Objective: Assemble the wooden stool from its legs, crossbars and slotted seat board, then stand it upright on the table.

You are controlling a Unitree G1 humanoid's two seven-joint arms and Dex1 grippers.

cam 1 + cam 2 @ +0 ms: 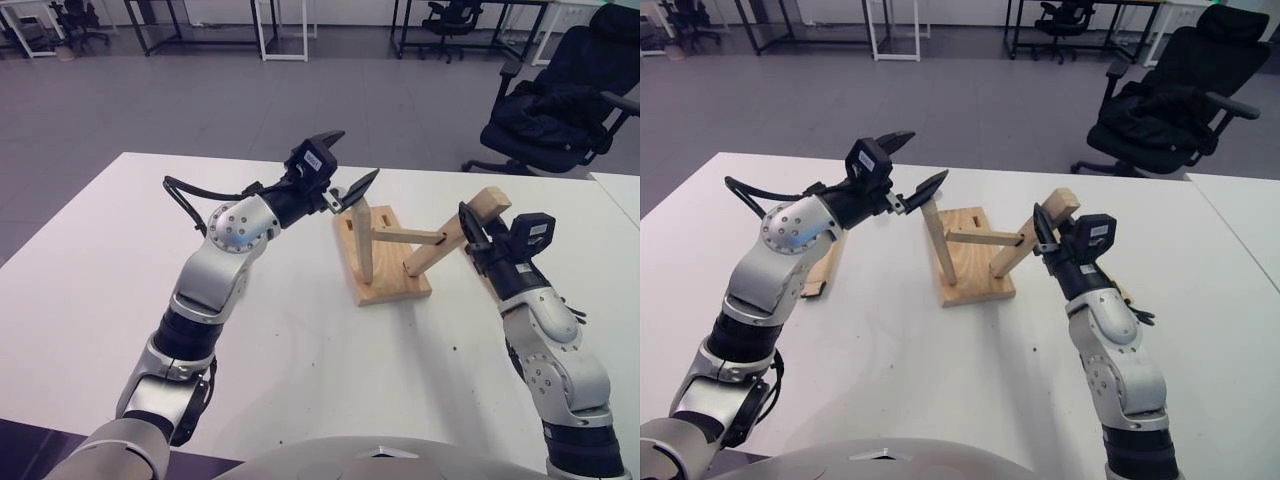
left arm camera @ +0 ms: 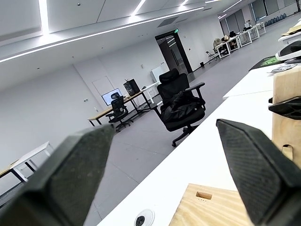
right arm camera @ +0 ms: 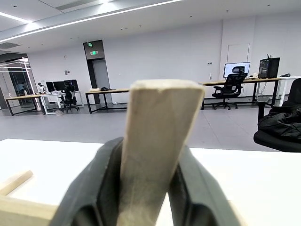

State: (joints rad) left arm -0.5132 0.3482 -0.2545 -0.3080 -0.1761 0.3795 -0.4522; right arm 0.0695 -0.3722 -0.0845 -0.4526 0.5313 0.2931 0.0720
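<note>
The slotted seat board [image 1: 390, 282] lies flat on the white table [image 1: 100, 270]. One wooden leg [image 1: 362, 240] stands upright in it, and a crossbar [image 1: 408, 237] joins it to a second, tilted leg [image 1: 485, 208]. My right gripper [image 1: 472, 232] is shut on that tilted leg [image 3: 155, 141] near its upper end. My left gripper [image 1: 358, 155] hangs open just above and left of the upright leg's top, touching nothing. In the left wrist view its wide-spread fingers [image 2: 70, 174] frame the board's slot [image 2: 203, 195].
A loose wooden part [image 1: 823, 272] lies on the table under my left forearm. A black office chair [image 1: 560, 100] stands beyond the table's far right corner. A second table [image 1: 620, 190] begins at the right edge. Bare tabletop lies in front of the board.
</note>
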